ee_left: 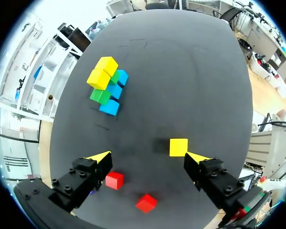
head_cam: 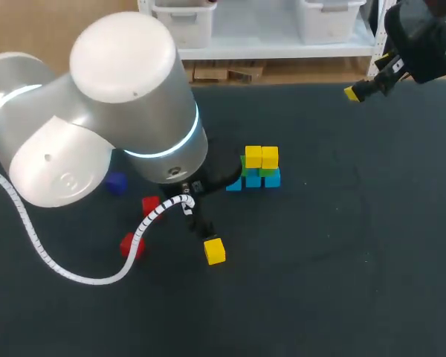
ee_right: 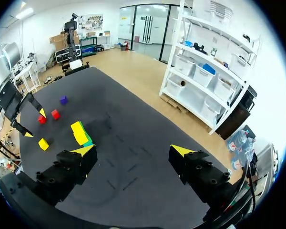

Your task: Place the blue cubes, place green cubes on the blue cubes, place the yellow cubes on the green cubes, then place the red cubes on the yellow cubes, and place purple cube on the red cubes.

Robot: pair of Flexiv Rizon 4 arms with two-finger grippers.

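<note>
The left gripper [ee_left: 148, 160] hangs over the black table [ee_left: 190, 67] with its two yellow-tipped fingers spread wide and nothing held. A loose yellow cube [ee_left: 178, 147] lies on the table just ahead of it, close beside one fingertip without touching it. Two red cubes [ee_left: 114, 180] lie apart from each other on the table beneath the gripper, between its fingers and nearer the wrist. A purple cube [head_cam: 116, 183] sits on the table beyond the red ones, on the side away from the stack.

Well ahead of the left gripper stands the partly built stack [ee_left: 107, 86]: a row of blue cubes [ee_left: 109, 107] on the table, green cubes [ee_left: 100, 95] on them, and two yellow cubes [ee_left: 98, 78] side by side on top (the green layer shows only in part).

The right gripper [ee_right: 132, 151] is high over the far edge of the table, well apart from every cube, its fingers also spread and empty. From its wrist, the stack is beyond one fingertip, with the loose cubes farther off.
</note>
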